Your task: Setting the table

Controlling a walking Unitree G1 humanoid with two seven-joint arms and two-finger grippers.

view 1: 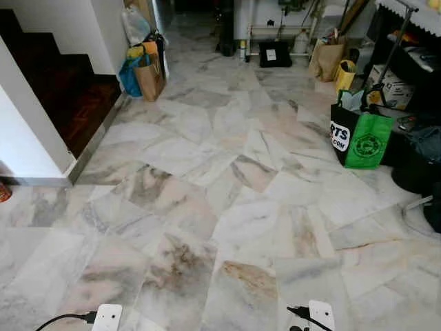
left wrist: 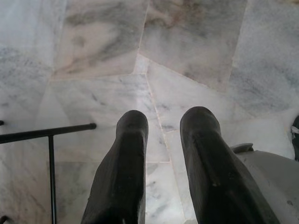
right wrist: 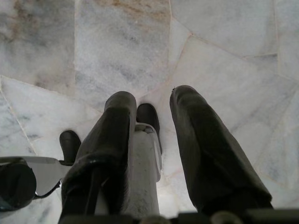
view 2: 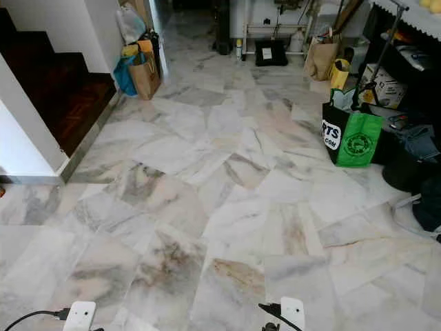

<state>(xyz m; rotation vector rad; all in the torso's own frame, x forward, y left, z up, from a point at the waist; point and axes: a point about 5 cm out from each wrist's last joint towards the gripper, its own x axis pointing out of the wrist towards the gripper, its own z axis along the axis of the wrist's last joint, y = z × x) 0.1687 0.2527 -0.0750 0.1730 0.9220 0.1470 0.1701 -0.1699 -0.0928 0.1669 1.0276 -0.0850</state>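
Note:
I stand on a marble floor (view 1: 220,179) with both arms hanging low. A white part of each arm with a black cable shows at the bottom edge, left (view 1: 107,317) and right (view 1: 320,314). My left gripper (left wrist: 166,119) points down at the tiles, open, with only floor between its two black fingers. My right gripper (right wrist: 153,99) also points down and is open, holding nothing; part of my own white and black body shows below it.
Dark wooden stairs (view 1: 69,96) and a white wall (view 1: 27,138) are on the left. Brown and blue bags (view 1: 146,69) stand beyond the stairs. On the right are a green bag (view 1: 365,141), a black shelf with boxes (view 1: 403,76), and paper bags (view 1: 327,58).

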